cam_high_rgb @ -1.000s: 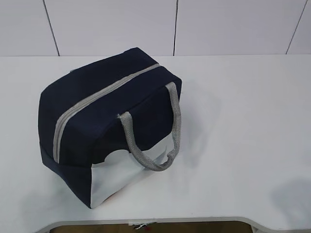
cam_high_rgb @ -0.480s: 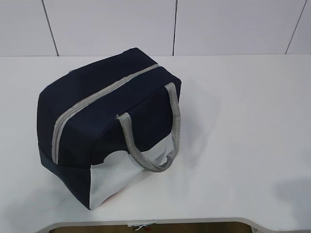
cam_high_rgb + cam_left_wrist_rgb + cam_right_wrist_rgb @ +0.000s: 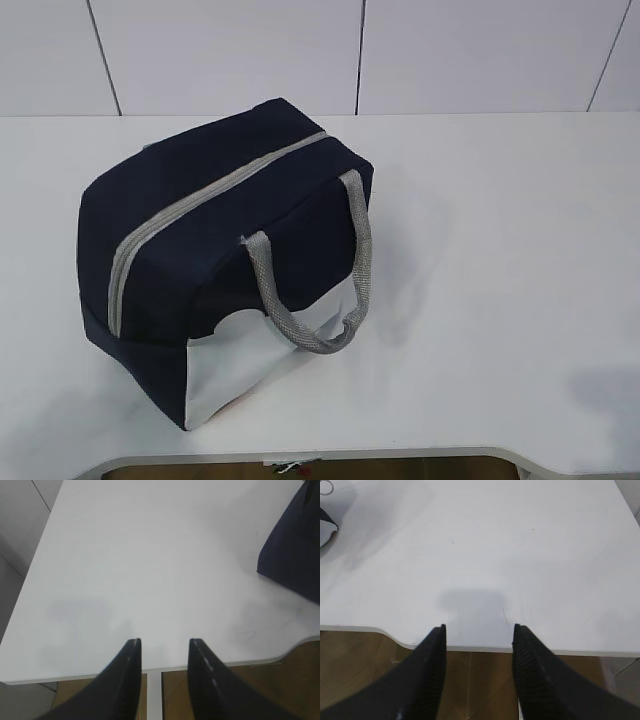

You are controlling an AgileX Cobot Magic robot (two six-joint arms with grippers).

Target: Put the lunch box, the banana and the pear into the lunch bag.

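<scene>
**Bag Zipped, Both Grippers Empty at the Near Edge**

We start with the table (image 3: 500,300), a broad white surface that fills most of every view, with a curved cut-out along its near edge and brown floor showing beneath it. Behind it stands a wall of pale panels split by thin dark seams. The top looks smooth and bare apart from soft shadows, so anything set on it should slide easily.

On the table's left half sits the lunch bag (image 3: 220,260), navy and boxy, turned at an angle to the edge. Its grey zipper (image 3: 200,200) runs closed along the top, and one grey handle (image 3: 320,270) droops over the white side panel (image 3: 240,365). We judge that it must be unzipped before anything can go inside. The lunch box, the banana and the pear appear in none of our views, so we cannot say where they lie.

Our left gripper (image 3: 164,647) hovers over the near edge, well apart from the bag's corner at the right of its view; its fingers stand moderately parted and hold nothing. Our right gripper (image 3: 479,632) hangs over the opposite stretch of that edge, fingers parted somewhat wider, also empty. We take both arms to be parked clear of the bag, waiting.
</scene>
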